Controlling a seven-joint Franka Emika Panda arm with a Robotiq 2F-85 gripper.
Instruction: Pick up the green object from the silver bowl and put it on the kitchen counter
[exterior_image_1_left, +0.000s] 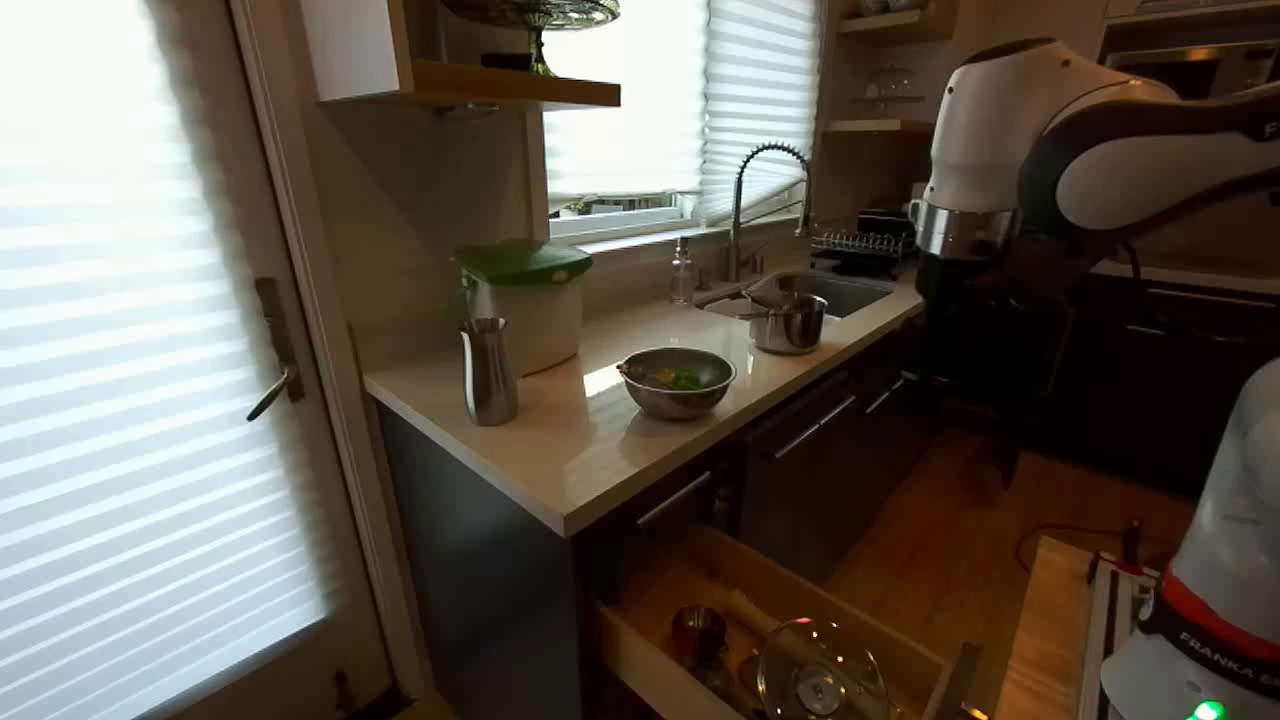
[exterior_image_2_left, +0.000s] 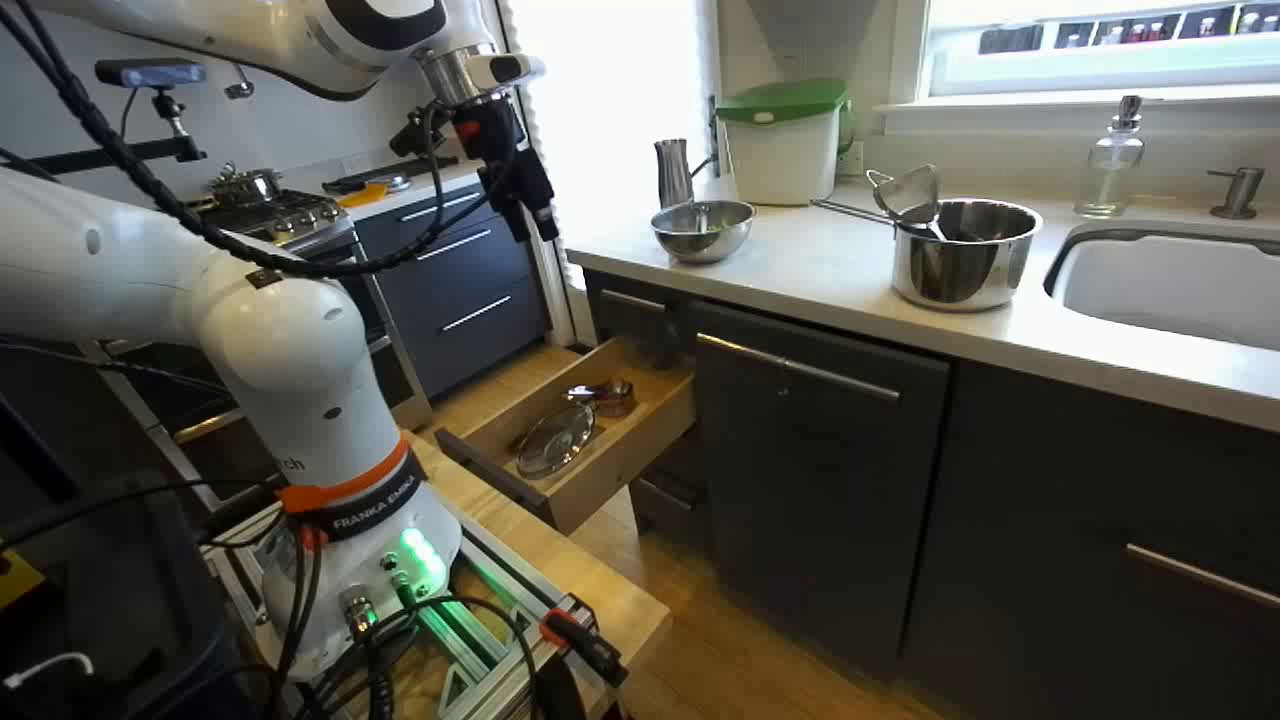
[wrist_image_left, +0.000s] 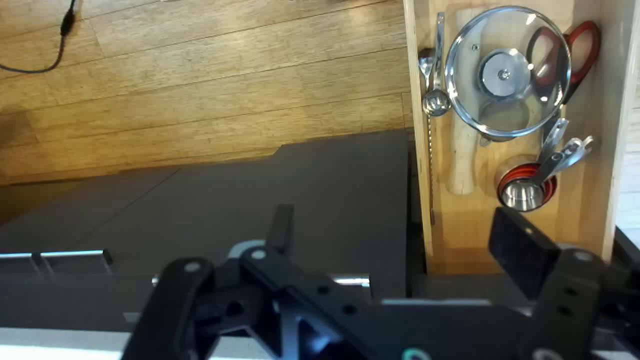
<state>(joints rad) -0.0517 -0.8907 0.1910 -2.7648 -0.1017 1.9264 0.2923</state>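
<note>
Black two-finger gripper (exterior_image_2_left: 532, 232), spread, empty, upper left of centre in exterior view; round silver metal bowl (exterior_image_2_left: 700, 242), holding small green lump (exterior_image_1_left: 687, 379), lies apart to its right.

The silver bowl (exterior_image_1_left: 672, 404), round and shiny, is standing upright on the pale kitchen counter (exterior_image_1_left: 570, 475), near its front edge, toward the end corner. The green object (exterior_image_1_left: 686, 379), small and lumpy, is lying inside the bowl.

White, rounded arm (exterior_image_2_left: 285, 340); orange-edged black band (exterior_image_2_left: 378, 503) lettered FRANKA EMIKA; green light (exterior_image_2_left: 424, 560) below the band; ribbed black cable (exterior_image_2_left: 350, 268) above it; black gripper (wrist_image_left: 401, 237).
</note>
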